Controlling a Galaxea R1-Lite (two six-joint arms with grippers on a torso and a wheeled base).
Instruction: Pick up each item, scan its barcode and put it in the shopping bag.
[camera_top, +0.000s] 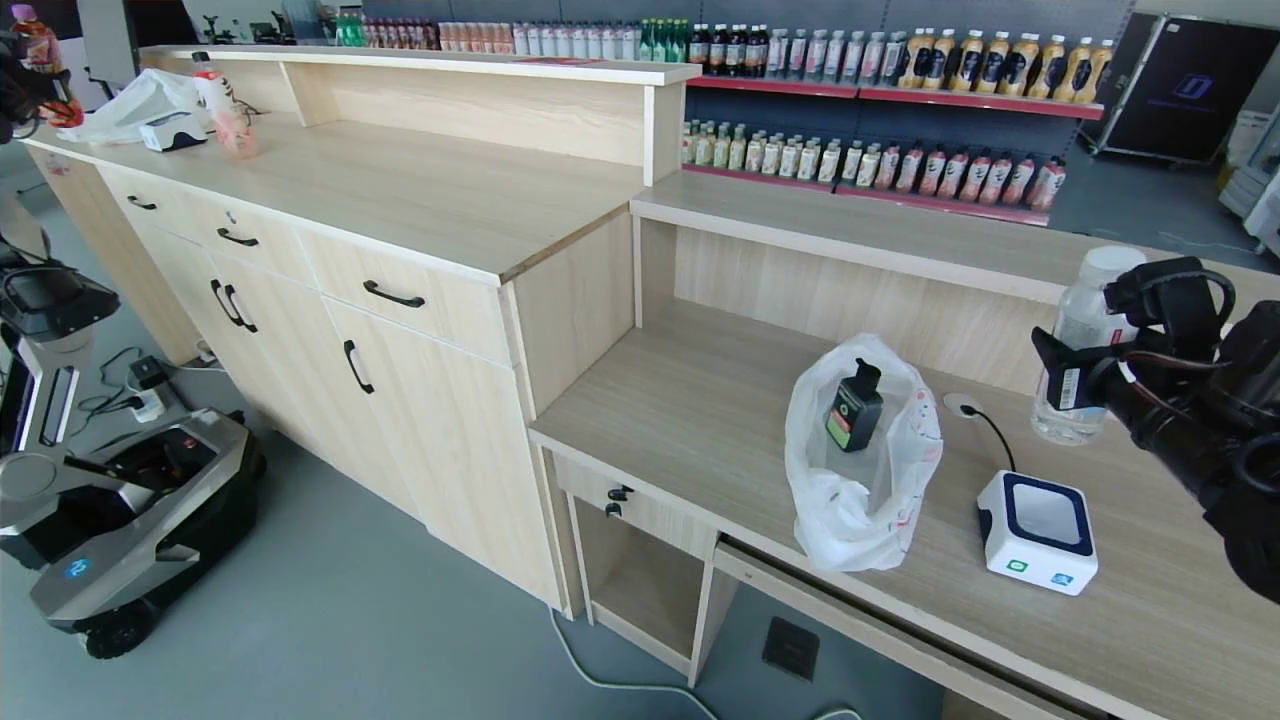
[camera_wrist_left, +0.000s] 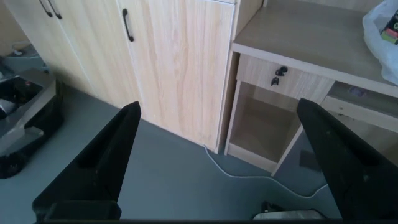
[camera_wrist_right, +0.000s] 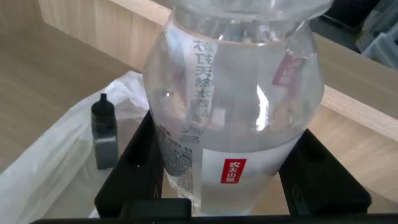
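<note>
right pincer (camera_top: 1068, 378) clamped on clear water bottle (camera_top: 1085, 320), upright near barcode scanner (camera_top: 1040, 520) | left pincer (camera_wrist_left: 219, 109) wide open, empty, above floor (camera_wrist_left: 186, 180) | risk: slick bottle slips, or label misses scanner when tilted

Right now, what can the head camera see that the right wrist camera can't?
Head camera's extras: the white scanner, the cupboards and the drink shelves. Right wrist camera's extra: the red label on the bottle. Both see the bottle, the bag and the black item inside it.
</note>
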